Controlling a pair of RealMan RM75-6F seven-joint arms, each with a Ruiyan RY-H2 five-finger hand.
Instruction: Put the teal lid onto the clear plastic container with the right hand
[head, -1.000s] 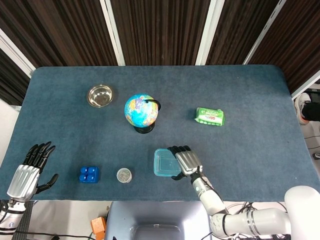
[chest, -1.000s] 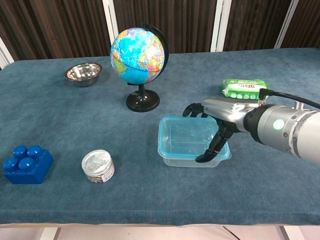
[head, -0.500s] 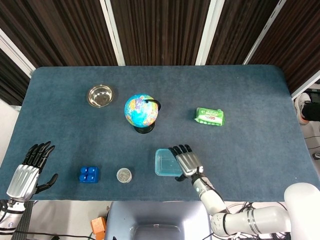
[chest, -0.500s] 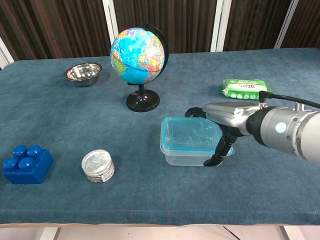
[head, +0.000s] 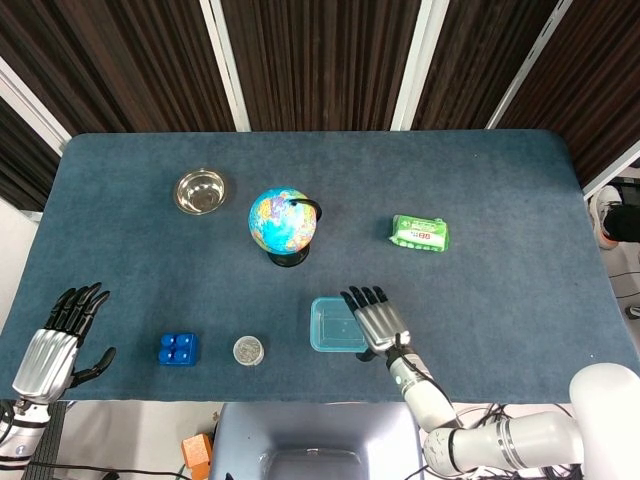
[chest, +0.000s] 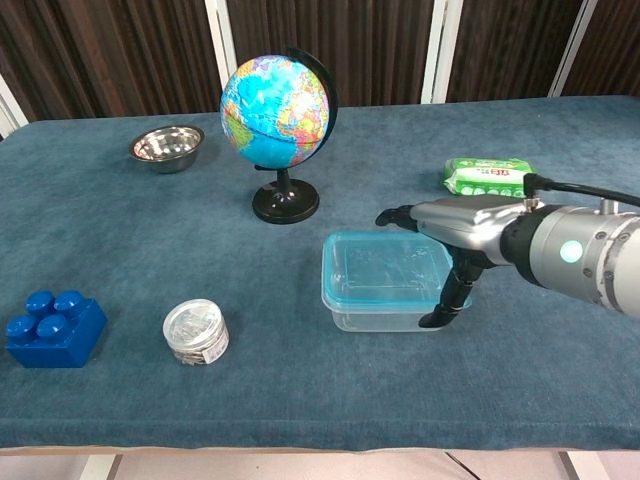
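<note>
Blue felt covers the table (head: 500, 180). At far left the left hand (head: 55, 345) rests at the table's near edge, fingers spread, holding nothing. Next come a blue block (chest: 50, 328), a steel bowl (chest: 167, 147) at the back, a small jar (chest: 196, 332), and a globe (chest: 279, 112) on its stand. Near the front edge, the teal lid (chest: 385, 268) sits on the clear plastic container (chest: 385, 312). The right hand (chest: 455, 230) lies over the lid's right edge, fingers extended, thumb down beside the container's right wall. A green packet (chest: 488, 177) lies behind.

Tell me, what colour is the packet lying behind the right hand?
Green, with a white label. The packet shows best in the chest view.
</note>
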